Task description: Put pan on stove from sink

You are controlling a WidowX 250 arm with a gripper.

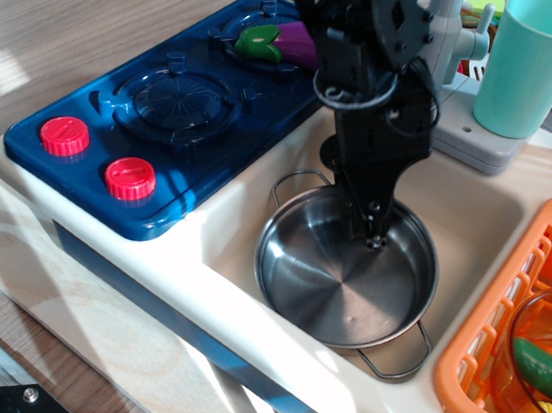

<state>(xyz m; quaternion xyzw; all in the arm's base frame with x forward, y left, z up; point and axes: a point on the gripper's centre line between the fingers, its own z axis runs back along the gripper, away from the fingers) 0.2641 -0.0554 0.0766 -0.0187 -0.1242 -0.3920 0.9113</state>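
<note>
stainless-steel pan (pixel 342 285) sits in the cream sink (pixel 476 216), not on the blue stove (pixel 158 101) yet. gripper (pixel 373 241) hangs over the pan's far rim, tips down inside it; can't tell how wide the jaws stand or whether they pinch the rim (too dark, seen end-on). step looks like the grasp stage. next move likely needs a firm hold on rim or a wire handle, then lift clear of the sink wall toward the near burner (pixel 183 102); the far burner holds a toy eggplant (pixel 294 43).
</note>
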